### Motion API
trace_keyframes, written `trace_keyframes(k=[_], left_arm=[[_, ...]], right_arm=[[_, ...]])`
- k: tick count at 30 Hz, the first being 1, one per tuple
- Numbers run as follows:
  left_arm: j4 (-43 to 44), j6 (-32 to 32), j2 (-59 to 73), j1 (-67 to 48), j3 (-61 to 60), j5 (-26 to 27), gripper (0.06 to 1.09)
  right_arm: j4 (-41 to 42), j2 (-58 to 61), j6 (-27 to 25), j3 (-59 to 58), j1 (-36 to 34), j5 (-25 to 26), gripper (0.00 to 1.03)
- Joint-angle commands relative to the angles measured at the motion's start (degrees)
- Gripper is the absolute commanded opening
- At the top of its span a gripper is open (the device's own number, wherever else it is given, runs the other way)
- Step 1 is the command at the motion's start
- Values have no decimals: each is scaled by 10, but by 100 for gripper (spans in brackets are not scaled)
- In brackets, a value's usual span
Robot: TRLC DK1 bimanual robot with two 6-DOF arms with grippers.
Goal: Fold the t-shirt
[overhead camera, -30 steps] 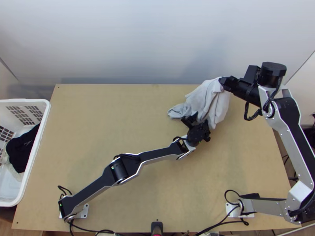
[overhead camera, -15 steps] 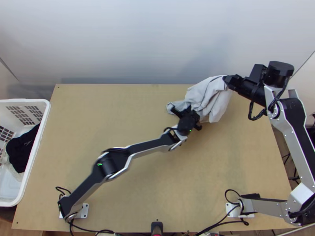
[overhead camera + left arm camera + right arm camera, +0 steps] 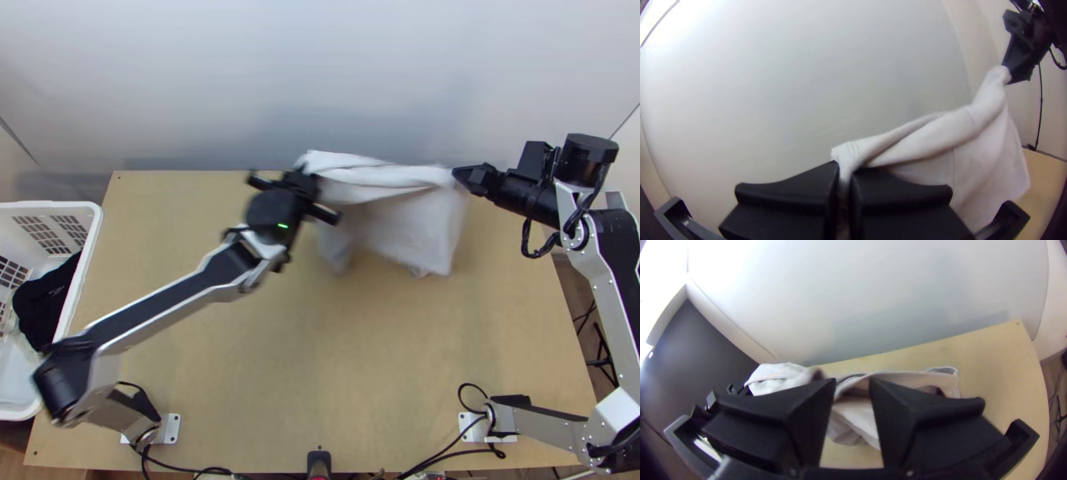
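Left hand (image 3: 844, 174) pinches one end of the pale grey fabric t-shirt (image 3: 422, 220), right hand (image 3: 459, 174) has just let go of another; I judge it was strung over the light wooden bench (image 3: 360, 376) to spread it before folding.

A white basket (image 3: 48, 206) is set at the left edge of the light wooden tabletop (image 3: 360, 360); black cloth (image 3: 40, 308) is contained within. The near edge is marked midway by a small dark object (image 3: 318, 462); the far edge is backed by a pale wall (image 3: 240, 80).
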Motion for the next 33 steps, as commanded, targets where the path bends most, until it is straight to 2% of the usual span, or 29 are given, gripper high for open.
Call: trace_keyframes(k=[1,6,16,22,27,33], left_arm=[[-34,-2,-115,77,-74,12,10],[-35,-4,-163,64,-129,12,10],[-28,-5,-231,10,-268,12,10],[-7,-5,-238,13,-291,12,10],[-7,0,-245,24,-283,12,10],[-5,2,-255,43,-270,12,10]], right_arm=[[-28,-7,-7,2,21,-50,95],[-40,-21,-11,-4,56,-84,99],[-61,-29,-39,-63,102,-83,99],[-30,-26,-97,-177,153,-22,99],[94,23,-129,-259,180,87,99],[212,116,-165,-269,184,150,98]])
